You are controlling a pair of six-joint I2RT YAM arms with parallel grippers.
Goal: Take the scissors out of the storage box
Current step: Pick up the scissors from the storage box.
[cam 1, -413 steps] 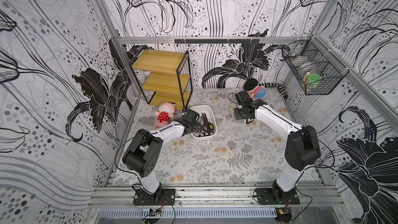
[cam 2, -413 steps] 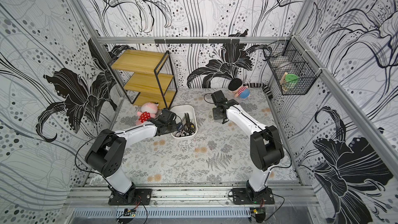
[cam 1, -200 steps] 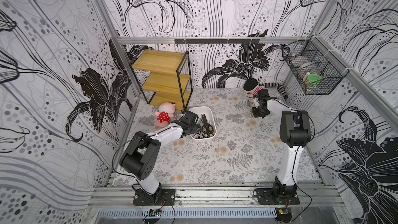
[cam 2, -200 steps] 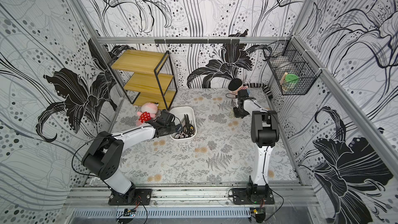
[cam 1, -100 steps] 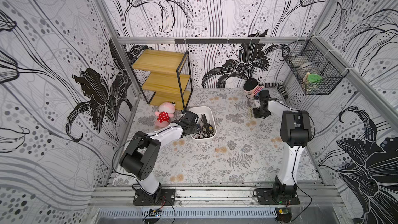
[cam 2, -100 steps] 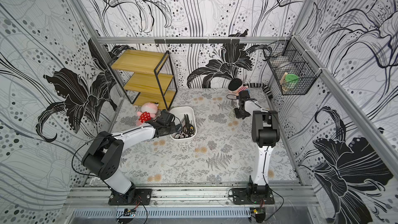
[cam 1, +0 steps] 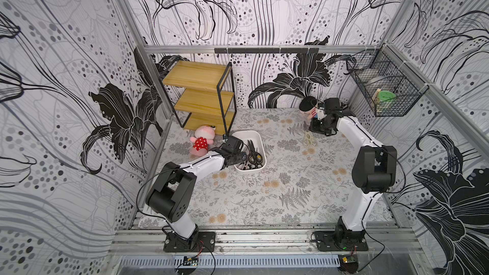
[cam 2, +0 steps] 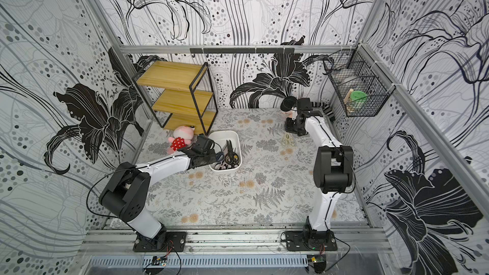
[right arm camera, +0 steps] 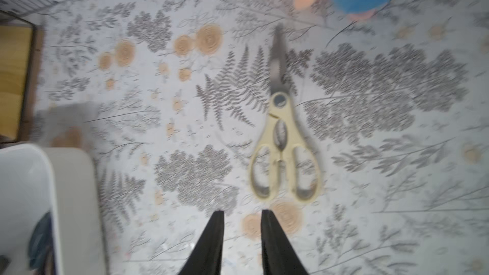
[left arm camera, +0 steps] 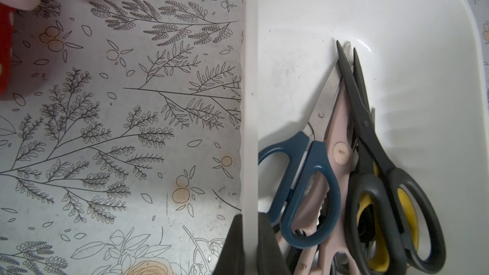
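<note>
The white storage box (cam 1: 244, 136) (cam 2: 222, 136) sits left of centre on the table, seen in both top views. Several scissors (cam 1: 252, 154) (cam 2: 230, 156) lie heaped in its near half. In the left wrist view they show dark blue (left arm camera: 304, 181), pinkish (left arm camera: 340, 152) and yellow-black (left arm camera: 375, 181) handles. My left gripper (cam 1: 239, 158) (left arm camera: 250, 216) is shut on the box's left wall (left arm camera: 250, 101). A cream-handled pair of scissors (cam 1: 309, 140) (right arm camera: 284, 138) lies flat on the table at the back right. My right gripper (cam 1: 313, 129) (right arm camera: 243, 211) hovers just off its handles, open and empty.
A pink plush in a red dress (cam 1: 202, 138) lies left of the box, in front of a wooden shelf unit (cam 1: 201, 93). A dark-haired doll (cam 1: 309, 107) lies at the back right behind my right gripper. A black wire basket (cam 1: 383, 93) hangs on the right wall.
My right arm swung from mid-table to the back right and its jaws opened; the cream scissors now lie free on the table. The left arm has kept its hold on the box.
</note>
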